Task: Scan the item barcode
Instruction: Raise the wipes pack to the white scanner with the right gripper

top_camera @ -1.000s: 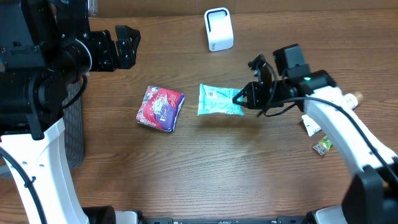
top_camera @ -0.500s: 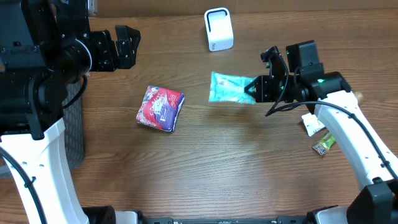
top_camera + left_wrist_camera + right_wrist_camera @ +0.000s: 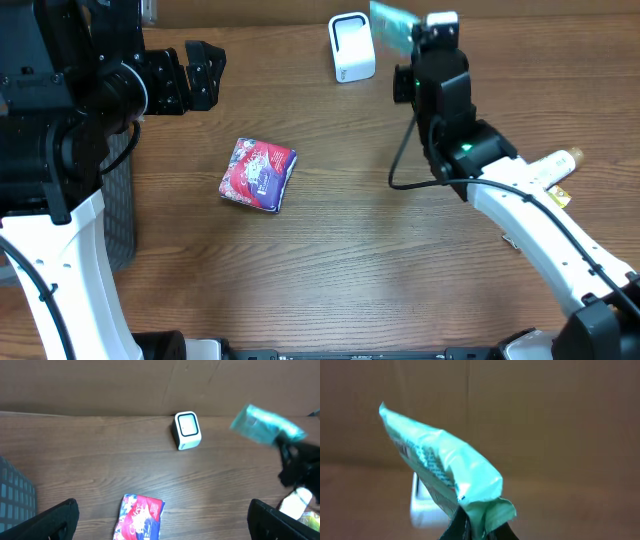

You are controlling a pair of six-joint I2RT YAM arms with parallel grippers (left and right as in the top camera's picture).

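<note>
— Across the overhead view, what is lying under everything?
— A brown table (image 3: pixel 330 270) with fine wood grain, and a cardboard-coloured wall (image 3: pixel 100 385) is standing along its far edge.
— And on it?
— A puffy, crinkled red and purple packet (image 3: pixel 258 173) is lying flat left of the middle. A white boxy scanner (image 3: pixel 351 47) with rounded corners is standing near the far edge.
— What are the arms doing?
— The left gripper (image 3: pixel 190 75) is hanging over the left side, black jaws spread wide around nothing. The right gripper (image 3: pixel 477 531) is pinching the sealed end of the teal pouch (image 3: pixel 445 472), jaws closed tight on it.
— Anything hard to make out?
— The right wrist view is blurring the scanner behind the pouch and cutting the gripper off at the bottom. A pale bottle-shaped thing (image 3: pixel 558 163) at the right edge is partly hiding behind the arm.
— How is the pouch looking?
— Glossy, soft, pillow-shaped film, teal with a pale printed panel too smeared to read. It is hanging in the air just right of the scanner, tilting up from the pinched end.
</note>
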